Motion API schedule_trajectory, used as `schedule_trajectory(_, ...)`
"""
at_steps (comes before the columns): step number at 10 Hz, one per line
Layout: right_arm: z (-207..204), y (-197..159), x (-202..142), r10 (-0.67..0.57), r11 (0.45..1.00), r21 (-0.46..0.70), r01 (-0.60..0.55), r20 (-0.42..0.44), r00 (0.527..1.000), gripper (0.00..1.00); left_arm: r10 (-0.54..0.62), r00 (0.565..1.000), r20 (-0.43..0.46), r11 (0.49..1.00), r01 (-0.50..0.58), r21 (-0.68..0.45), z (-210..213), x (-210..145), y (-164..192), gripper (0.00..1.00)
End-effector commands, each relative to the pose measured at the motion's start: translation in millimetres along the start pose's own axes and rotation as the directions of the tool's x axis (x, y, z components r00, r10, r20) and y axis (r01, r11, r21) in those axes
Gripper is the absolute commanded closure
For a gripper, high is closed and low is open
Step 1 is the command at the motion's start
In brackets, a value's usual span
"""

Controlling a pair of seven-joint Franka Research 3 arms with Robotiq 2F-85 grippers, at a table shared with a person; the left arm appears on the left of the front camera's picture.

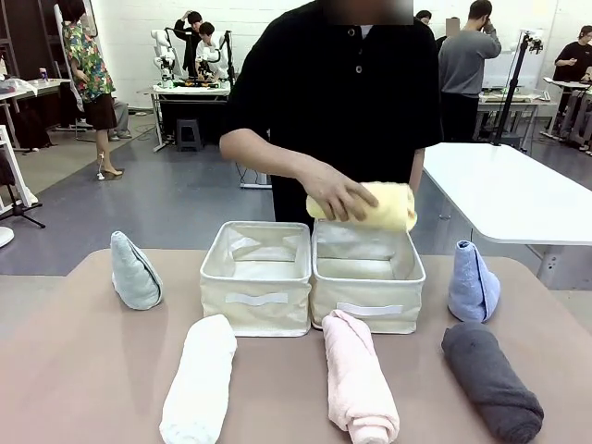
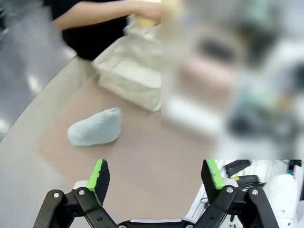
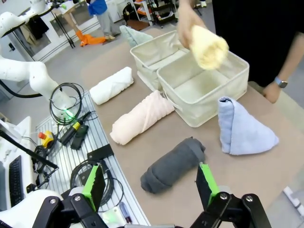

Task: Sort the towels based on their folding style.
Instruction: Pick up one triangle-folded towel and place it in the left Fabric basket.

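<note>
The yellow rolled towel is off the tabletop, gripped in a person's hand above the far rim of the right cream bin. That bin stands wall to wall with the left cream bin at the middle of the tabletop, toward its far edge. Three more rolls lie along the near edge. The white rolled towel lies in front of the left bin. The pink rolled towel lies in front of the right bin, its far end up against that bin's front wall. The dark grey rolled towel lies by the near right corner. The pale grey-green cone towel stands upright near the left edge, level with the bins and apart from the left one. The light blue cone towel stands near the right edge, just beside the right bin and just beyond the far end of the dark grey roll. The person, in a black top, stands at the far edge, and their other hand rests at that edge by the right bin's far right corner. The left fingers are spread wide apart above the left side of the tabletop, clear of every towel, with the grey-green cone ahead of them; the right half of that wrist view is blurred. The right fingers are likewise wide apart, over the near right edge, with the dark grey roll just ahead and untouched.
</note>
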State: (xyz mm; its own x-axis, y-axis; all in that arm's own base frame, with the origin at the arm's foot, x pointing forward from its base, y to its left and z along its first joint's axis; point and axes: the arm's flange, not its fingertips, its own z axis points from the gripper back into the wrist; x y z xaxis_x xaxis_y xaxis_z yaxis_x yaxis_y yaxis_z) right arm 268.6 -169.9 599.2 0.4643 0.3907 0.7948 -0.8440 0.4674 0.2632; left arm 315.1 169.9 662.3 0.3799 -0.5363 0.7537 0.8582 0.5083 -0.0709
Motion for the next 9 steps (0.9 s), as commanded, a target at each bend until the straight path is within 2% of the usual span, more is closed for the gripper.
schedule_trajectory(1,-2,-1,1,0.016,1.0,0.01,-0.016,0.031,0.999,0.0,0.271,0.926,-0.265,0.934,-0.186,0.306,-42,67,-13,0.0)
schedule_trajectory(2,-2,-1,1,0.016,1.0,0.01,-0.016,0.031,0.999,0.0,0.372,0.862,-0.344,0.896,-0.236,0.377,-67,100,-11,0.0)
schedule_trajectory(3,-2,-1,1,0.016,1.0,0.01,-0.016,0.031,0.999,0.0,0.41,0.791,-0.455,0.889,-0.236,0.392,-89,126,-8,0.0)
schedule_trajectory(4,-2,-1,1,0.016,1.0,0.01,-0.016,0.031,0.999,0.0,0.477,0.711,-0.516,0.866,-0.28,0.415,-108,147,-1,0.0)
schedule_trajectory(5,-2,-1,1,0.016,1.0,0.01,-0.016,0.031,0.999,0.0,0.567,0.609,-0.555,0.823,-0.393,0.41,-129,164,15,0.0)
schedule_trajectory(6,-2,-1,1,0.016,1.0,0.01,-0.016,0.031,0.999,0.0,0.641,0.545,-0.541,0.767,-0.489,0.416,-149,169,33,0.0)
schedule_trajectory(8,-2,-1,1,0.016,1.0,0.01,-0.016,0.031,0.999,0.0,0.774,0.444,-0.451,0.631,-0.589,0.504,-189,159,62,0.0)
schedule_trajectory(9,-2,-1,1,0.016,1.0,0.01,-0.016,0.031,0.999,0.0,0.825,0.435,-0.361,0.565,-0.643,0.517,-204,157,72,0.0)
